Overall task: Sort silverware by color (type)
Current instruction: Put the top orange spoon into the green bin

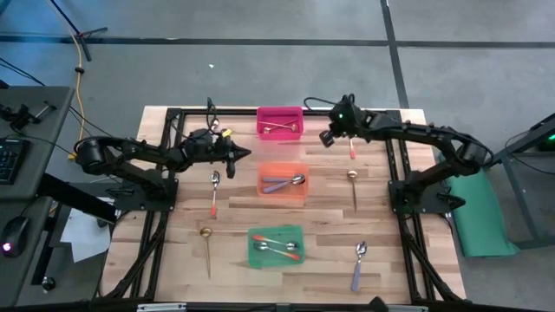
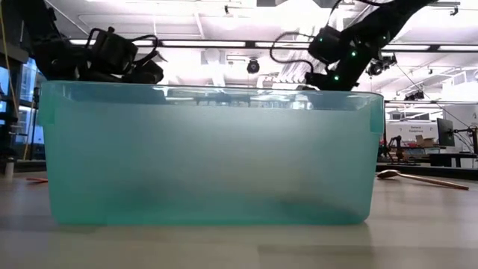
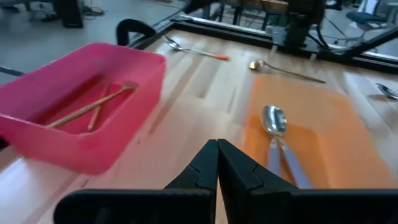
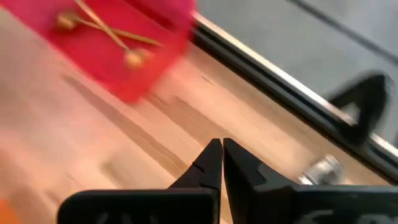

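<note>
Both grippers hang empty over the table's far half. My left gripper (image 1: 241, 156) (image 3: 217, 148) is shut, between the pink bin (image 1: 280, 123) and the orange bin (image 1: 284, 180). My right gripper (image 1: 328, 137) (image 4: 222, 146) is shut, just right of the pink bin, beside a spoon with an orange-red handle (image 1: 353, 151). Loose on the wood lie another orange-red-handled spoon (image 1: 214, 192), two gold spoons (image 1: 207, 247) (image 1: 353, 186) and a purple-handled spoon (image 1: 359, 264). Gold spoons (image 3: 93, 107) lie in the pink bin, and purple-handled ones (image 3: 277, 134) in the orange bin.
A green bin (image 1: 276, 246) near the front edge holds orange-red-handled spoons and fills most of the low view (image 2: 209, 149). Black frame rails (image 1: 395, 160) run along the table's left, right and far sides. Bare wood lies between the bins and the loose spoons.
</note>
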`<action>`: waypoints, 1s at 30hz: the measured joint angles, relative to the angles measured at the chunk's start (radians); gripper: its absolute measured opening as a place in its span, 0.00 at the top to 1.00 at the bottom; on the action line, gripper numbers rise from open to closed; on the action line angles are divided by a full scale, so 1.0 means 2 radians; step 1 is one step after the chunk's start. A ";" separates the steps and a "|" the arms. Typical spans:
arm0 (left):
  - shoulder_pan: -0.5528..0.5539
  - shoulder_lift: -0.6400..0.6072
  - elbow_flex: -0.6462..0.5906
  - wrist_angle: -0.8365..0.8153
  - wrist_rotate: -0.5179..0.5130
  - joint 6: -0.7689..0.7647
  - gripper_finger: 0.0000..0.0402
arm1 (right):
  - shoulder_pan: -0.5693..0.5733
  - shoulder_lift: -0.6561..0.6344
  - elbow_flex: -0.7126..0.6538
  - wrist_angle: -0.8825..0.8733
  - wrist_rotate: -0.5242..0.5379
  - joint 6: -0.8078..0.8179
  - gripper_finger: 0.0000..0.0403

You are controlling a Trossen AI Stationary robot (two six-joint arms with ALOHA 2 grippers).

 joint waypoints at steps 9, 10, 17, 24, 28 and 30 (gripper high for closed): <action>0.033 0.000 -0.005 -0.001 0.029 0.009 1.00 | -0.089 0.001 -0.022 -0.068 -0.003 0.068 0.87; 0.034 0.000 -0.005 -0.001 0.029 0.012 1.00 | -0.098 0.001 -0.026 -0.066 -0.005 0.072 0.84; 0.037 0.000 -0.005 -0.003 0.028 0.018 1.00 | -0.147 0.004 -0.053 -0.061 -0.056 0.100 0.72; 0.037 0.000 -0.005 -0.004 0.027 0.018 1.00 | -0.163 0.064 -0.053 -0.039 -0.082 0.090 0.72; 0.037 0.000 -0.005 -0.005 0.027 0.018 1.00 | -0.161 0.087 -0.040 -0.045 -0.066 0.094 0.72; 0.037 0.000 -0.005 -0.006 0.027 0.018 1.00 | -0.161 0.093 -0.033 -0.037 -0.067 0.093 0.72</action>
